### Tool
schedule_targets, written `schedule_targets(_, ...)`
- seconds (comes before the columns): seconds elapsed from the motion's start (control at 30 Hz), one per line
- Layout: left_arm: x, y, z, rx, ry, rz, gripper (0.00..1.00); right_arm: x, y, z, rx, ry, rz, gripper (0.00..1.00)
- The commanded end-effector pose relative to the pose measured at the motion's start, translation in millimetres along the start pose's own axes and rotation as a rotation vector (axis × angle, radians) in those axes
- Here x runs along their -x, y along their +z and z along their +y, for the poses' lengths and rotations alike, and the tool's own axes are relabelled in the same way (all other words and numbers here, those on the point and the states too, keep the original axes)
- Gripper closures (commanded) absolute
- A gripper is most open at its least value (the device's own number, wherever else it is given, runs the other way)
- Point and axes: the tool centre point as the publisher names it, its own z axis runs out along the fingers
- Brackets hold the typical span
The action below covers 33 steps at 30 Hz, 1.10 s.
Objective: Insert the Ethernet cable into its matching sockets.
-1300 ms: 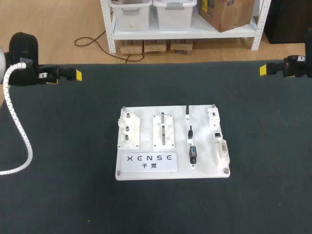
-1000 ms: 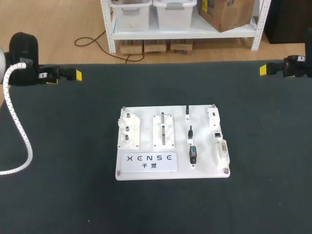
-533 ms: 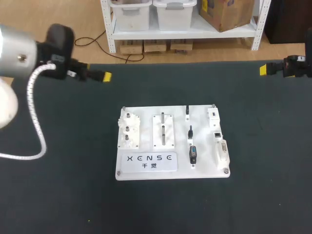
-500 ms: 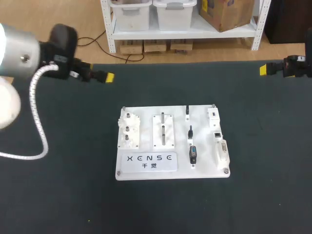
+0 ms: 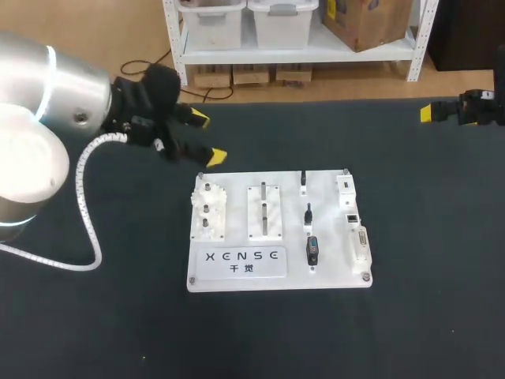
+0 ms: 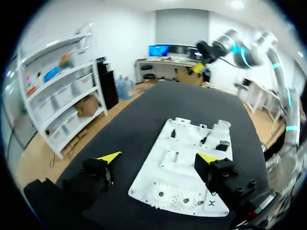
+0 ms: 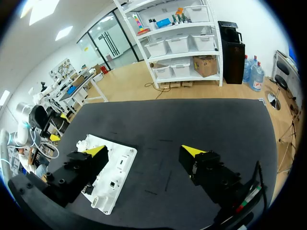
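The left gripper [image 5: 205, 137] hangs with its two yellow-tipped fingers spread wide apart and nothing between them, just above the far left corner of a white board [image 5: 237, 207]. In the left wrist view the board lies under and ahead of those open fingers, with its gear block [image 6: 175, 200] nearest to them. The right gripper [image 7: 143, 150] is also spread open and empty. It sits at the far right edge of the dark table [image 5: 95, 316], well apart from the board, and in its own wrist view the board lies ahead of it and off to one side. The board rests flat near the middle of the table. On its right half three small black plugs [image 5: 308, 213] stand in a line running from the far edge toward the near edge. Beside them, a row of white sockets [image 5: 361, 245] runs along the board's right edge. The parts are too small to tell which plug or socket is the Ethernet one, and no loose cable can be made out.
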Motion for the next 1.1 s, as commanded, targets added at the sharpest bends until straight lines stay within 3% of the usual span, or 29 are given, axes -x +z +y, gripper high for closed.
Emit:
schedule_targets(0.03, -4.4, 2.3, -7.8, -0.151, 0.167, -0.08, 0.0, 0.1, -0.3, -0.5, 0.003, -0.001, 0.001, 0.0)
schedule_targets(0.43, -26.1, 11.6, -50.6, -0.124, 0.135, -0.052, 0.0, 0.1, -0.3, -0.5, 0.003, -0.001, 0.001, 0.0)
schedule_targets(0.7, -42.2, 14.0, -78.7, -0.112, 0.121, -0.088, 0.0, 0.1, -0.3, -0.5, 0.003, -0.001, 0.001, 0.0)
schedule_targets(1.1, -51.0, 17.9, -77.2, -0.163, 0.098, -0.044, 0.0, 0.1, -0.3, -0.5, 0.003, -0.001, 0.001, 0.0)
